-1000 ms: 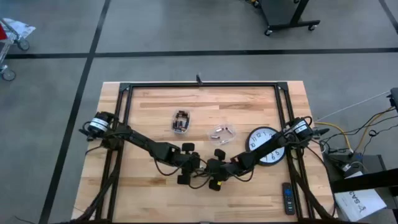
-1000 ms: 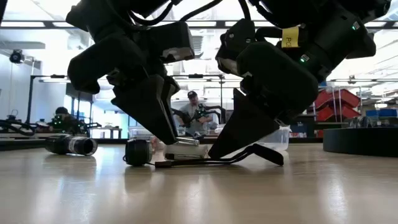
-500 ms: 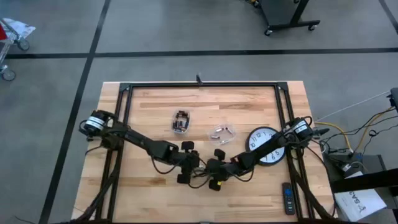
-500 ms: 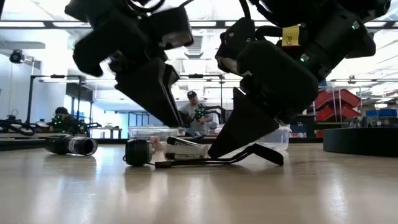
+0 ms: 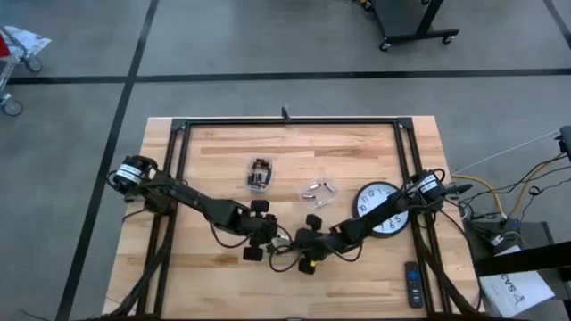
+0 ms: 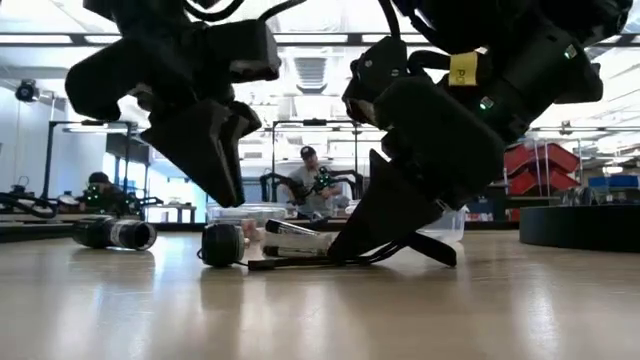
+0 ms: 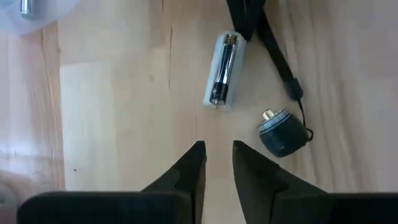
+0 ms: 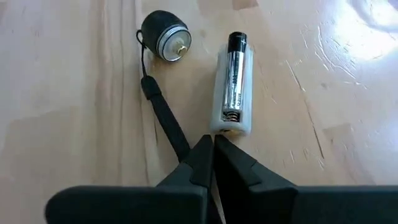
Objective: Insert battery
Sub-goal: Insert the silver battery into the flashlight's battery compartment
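Your left gripper (image 7: 217, 165) hovers with jaws parted beside the battery (image 8: 235, 78) only partly in its clear holder (image 7: 223, 77) on the table (image 5: 357, 143); your right gripper (image 8: 212, 149), jaws clenched empty, touches the holder's spring end near the strap

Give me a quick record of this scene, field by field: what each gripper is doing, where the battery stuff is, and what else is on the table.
left gripper: slightly open, empty, hovering short of the battery holder
right gripper: shut, tips at the holder's spring end, by the strap
battery holder: clear, lying flat, one battery only partly in it
end cap: black, beside the holder, tethered to the black strap
other items: clock, remote
table: light wood
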Available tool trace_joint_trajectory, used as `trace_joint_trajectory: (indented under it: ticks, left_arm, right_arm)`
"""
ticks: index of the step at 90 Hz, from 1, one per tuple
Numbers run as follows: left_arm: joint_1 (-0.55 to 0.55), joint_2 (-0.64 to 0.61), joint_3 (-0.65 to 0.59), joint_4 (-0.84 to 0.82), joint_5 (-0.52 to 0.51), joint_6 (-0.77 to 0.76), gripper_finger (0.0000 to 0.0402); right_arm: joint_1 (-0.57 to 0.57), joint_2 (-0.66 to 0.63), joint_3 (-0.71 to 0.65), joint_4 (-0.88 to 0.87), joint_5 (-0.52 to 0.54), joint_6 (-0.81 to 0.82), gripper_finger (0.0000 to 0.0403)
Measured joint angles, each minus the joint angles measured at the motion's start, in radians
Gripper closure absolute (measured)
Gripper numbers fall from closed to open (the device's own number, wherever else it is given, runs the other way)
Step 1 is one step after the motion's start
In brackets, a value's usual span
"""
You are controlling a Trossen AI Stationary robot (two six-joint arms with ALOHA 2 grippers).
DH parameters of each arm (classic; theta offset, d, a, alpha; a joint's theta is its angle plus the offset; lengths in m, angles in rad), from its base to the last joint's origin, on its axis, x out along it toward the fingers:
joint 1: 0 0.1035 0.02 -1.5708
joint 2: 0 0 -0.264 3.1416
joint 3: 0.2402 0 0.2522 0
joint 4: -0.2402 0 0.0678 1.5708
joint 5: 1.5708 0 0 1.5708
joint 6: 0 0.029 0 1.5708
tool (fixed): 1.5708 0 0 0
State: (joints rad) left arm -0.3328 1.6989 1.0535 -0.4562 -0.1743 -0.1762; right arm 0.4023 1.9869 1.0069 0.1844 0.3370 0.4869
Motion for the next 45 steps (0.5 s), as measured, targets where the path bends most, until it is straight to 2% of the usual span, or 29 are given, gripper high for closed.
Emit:
trace_joint_trajectory:
  ticks: [20,45]
  left_arm:
    - [0.001,0.000,-0.007,0.001,-0.002,-0.007,0.0342]
    - [0.001,0.000,-0.049,0.056,-0.003,-0.020,0.0342]
  right_arm:
    - [0.007,-0.030,-0.003,-0.063,-0.008,-0.038,0.0390]
    - [0.012,-0.030,-0.003,-0.052,0.052,-0.018,0.0269]
